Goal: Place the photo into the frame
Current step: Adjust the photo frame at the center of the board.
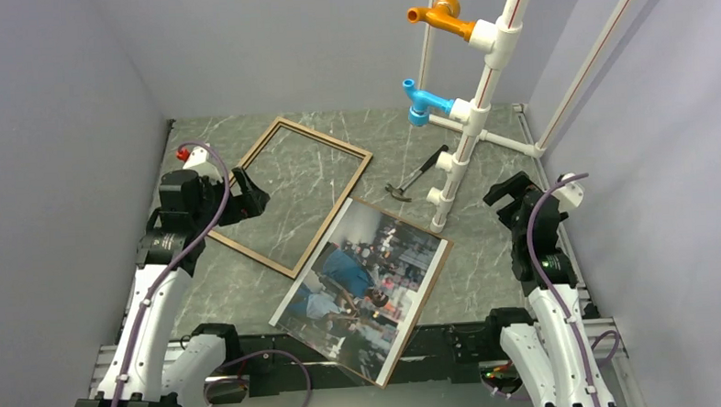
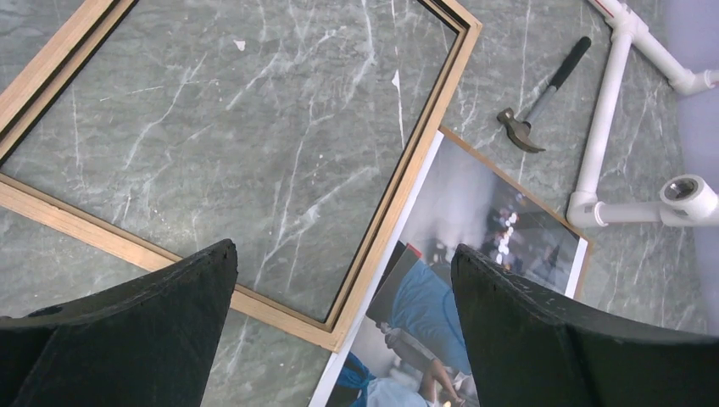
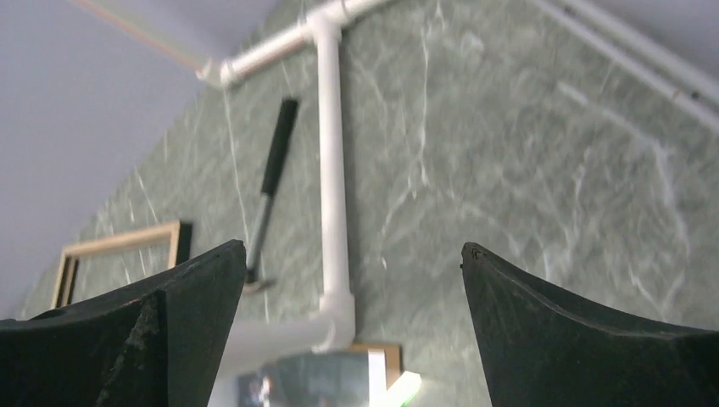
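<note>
Grey walls close in a green-grey marbled bench [image 1: 489, 280].

- The frame [image 1: 326, 138] lies flat in the upper left of the top view, light wood side up. Marble shows through its opening.
- The photo [image 1: 369, 276] lies picture side up at lower centre, turned at an angle. It rests on a brown board [image 1: 423, 302], whose edge shows along the photo's right side. Their lowest corner reaches past the near edge of the bench.
- In the left wrist view the photo's long white edge runs along the frame's right rail, touching or nearly so. You cannot tell whether it overlaps the rail.
- Your left gripper [image 2: 343, 250] hangs over the frame's upper-left rail in the top view. Its fingers are spread wide and hold nothing.
- Your right gripper [image 3: 352, 248] is at the right of the top view, above bare bench near the wall. It is likewise spread wide and empty.
- A hammer [image 1: 417, 175] lies right of the frame, at the foot of a white pipe stand [image 1: 469, 134]. The stand carries an orange fitting [image 1: 440, 16] and a blue fitting [image 1: 426, 102].
</note>
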{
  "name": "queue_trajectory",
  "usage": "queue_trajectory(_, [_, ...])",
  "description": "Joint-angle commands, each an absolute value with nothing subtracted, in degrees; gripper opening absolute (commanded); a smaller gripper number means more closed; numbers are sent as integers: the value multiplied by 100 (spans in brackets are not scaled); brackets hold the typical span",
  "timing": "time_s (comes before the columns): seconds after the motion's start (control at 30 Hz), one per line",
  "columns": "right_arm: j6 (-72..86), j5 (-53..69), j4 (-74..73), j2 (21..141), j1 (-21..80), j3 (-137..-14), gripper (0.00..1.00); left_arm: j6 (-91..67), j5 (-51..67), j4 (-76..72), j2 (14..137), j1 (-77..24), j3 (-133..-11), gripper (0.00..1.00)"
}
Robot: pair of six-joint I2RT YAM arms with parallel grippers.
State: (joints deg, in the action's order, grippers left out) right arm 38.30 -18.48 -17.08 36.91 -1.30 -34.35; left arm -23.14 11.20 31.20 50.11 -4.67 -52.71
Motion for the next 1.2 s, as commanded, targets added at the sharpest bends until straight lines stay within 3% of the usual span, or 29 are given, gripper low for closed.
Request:
queue_trajectory(0.0, [4095,-855,-3189,3636,-124,-3837,100,-1907,1498,3313,5163,-439,-5871,99])
queue_trajectory(0.33, [3850,1287,-4523,2900,-120,-3779,100,-1309,1687,3741,5207,-438,-6056,100])
queue_trajectory(0.67, [3565,2256,-5109,2526,-117,-3709,100,-946,1245,2856,4412,-435,-4714,99])
queue_trajectory(1.17, [3126,2889,-4853,2678,-89,-3562,100,-888,1071,3106,4545,-439,-4794,99])
